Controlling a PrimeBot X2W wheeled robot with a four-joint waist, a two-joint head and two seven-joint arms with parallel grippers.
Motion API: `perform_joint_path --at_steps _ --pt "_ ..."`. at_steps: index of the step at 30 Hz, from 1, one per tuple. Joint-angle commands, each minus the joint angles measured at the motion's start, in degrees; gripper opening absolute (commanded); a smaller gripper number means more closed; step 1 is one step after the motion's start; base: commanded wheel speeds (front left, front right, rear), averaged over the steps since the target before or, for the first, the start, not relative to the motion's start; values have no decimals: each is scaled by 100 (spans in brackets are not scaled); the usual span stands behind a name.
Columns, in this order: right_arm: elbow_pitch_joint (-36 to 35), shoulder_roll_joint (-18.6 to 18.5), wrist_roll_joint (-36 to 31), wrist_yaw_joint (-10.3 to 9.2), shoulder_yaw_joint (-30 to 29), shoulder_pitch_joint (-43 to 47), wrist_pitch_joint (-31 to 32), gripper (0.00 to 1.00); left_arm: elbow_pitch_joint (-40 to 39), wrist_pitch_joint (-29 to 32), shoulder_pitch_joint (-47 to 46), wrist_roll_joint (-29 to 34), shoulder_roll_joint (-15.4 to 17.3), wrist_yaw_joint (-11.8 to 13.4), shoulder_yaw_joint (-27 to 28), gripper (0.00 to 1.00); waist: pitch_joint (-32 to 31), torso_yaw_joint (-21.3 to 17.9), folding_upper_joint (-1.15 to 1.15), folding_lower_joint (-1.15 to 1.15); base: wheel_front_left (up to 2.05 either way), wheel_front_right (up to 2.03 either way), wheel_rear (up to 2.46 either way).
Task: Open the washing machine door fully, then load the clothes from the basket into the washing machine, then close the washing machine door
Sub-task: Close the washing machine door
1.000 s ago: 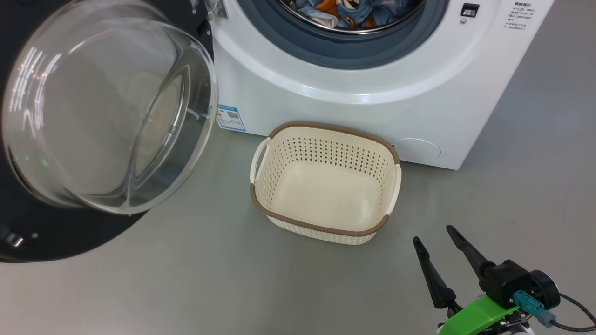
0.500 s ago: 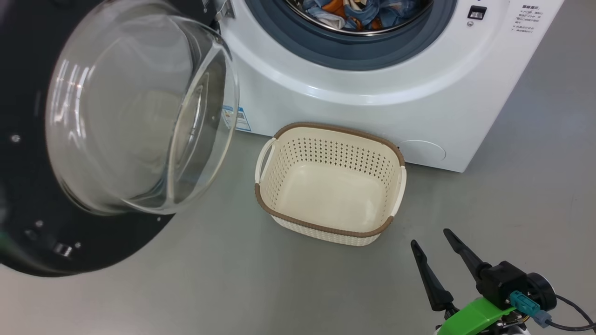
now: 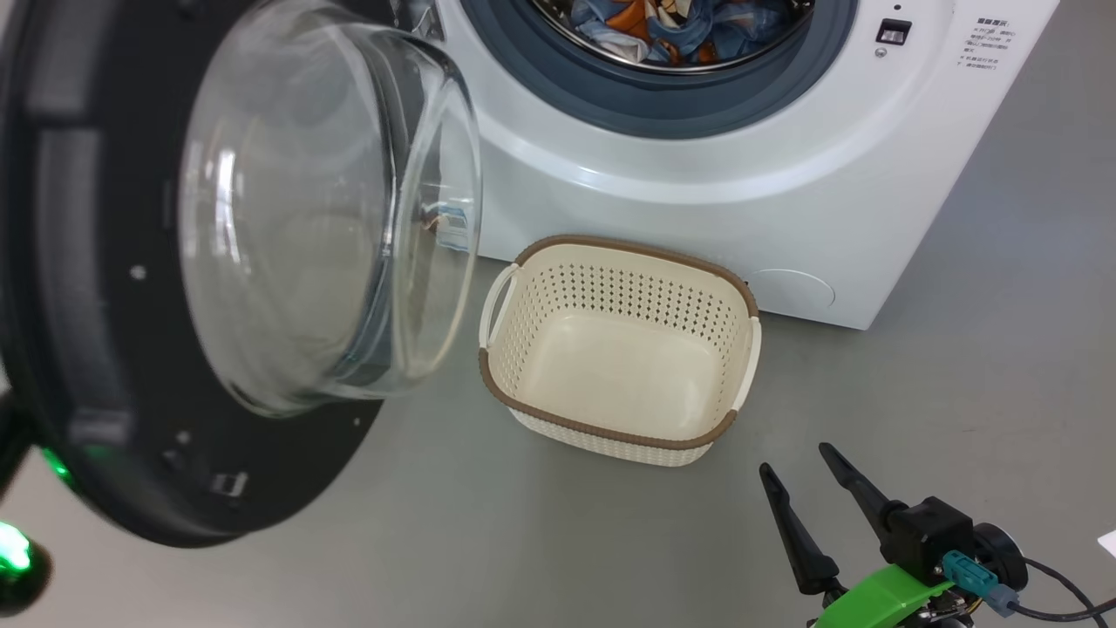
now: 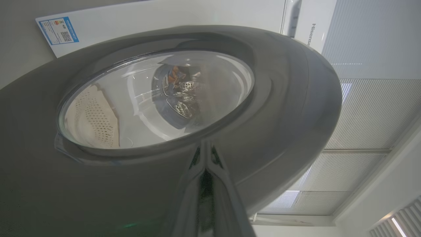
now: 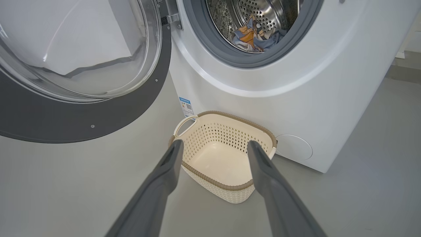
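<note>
The washing machine door (image 3: 113,349) stands half swung, its dark inner face and clear glass bowl (image 3: 331,218) turned toward the white washing machine (image 3: 697,209). In the left wrist view my left gripper (image 4: 205,154) is shut, its tips against the door's glossy outer rim (image 4: 289,98). The clothes (image 3: 671,26), blue and orange, lie inside the steel drum and also appear in the right wrist view (image 5: 253,36). Nothing lies in the cream basket (image 3: 610,432) on the floor before the machine. My right gripper (image 3: 795,460) hangs open at the lower right, fingers aimed at the basket (image 5: 227,187), holding nothing.
Grey floor runs all around the basket and to the right of the machine. A round service flap (image 3: 793,288) sits low on the machine's front, just behind the basket. A white scrap (image 3: 1107,541) lies at the right edge. Window blinds (image 4: 368,115) show behind the door.
The door has swung toward the machine's opening, its glass bowl moving right and covering the blue label. The right gripper has barely shifted.
</note>
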Motion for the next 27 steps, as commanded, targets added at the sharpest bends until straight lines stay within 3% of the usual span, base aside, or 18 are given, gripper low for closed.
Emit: perform_joint_path --at_steps 1,13,27 --pt "-94 37 42 9 175 -99 -44 100 -351 241 118 -73 138 50 -2 0 -7 -14 0 0 0 0 0" --pt "49 88 89 9 194 -113 -95 100 -1310 612 543 -231 -482 80 -468 0 -41 -133 0 0 0 0 0" --pt "264 183 145 9 204 -167 -258 100 -1735 285 738 -117 -1236 -245 -1090 0 -108 -781 0 0 0 0 0"
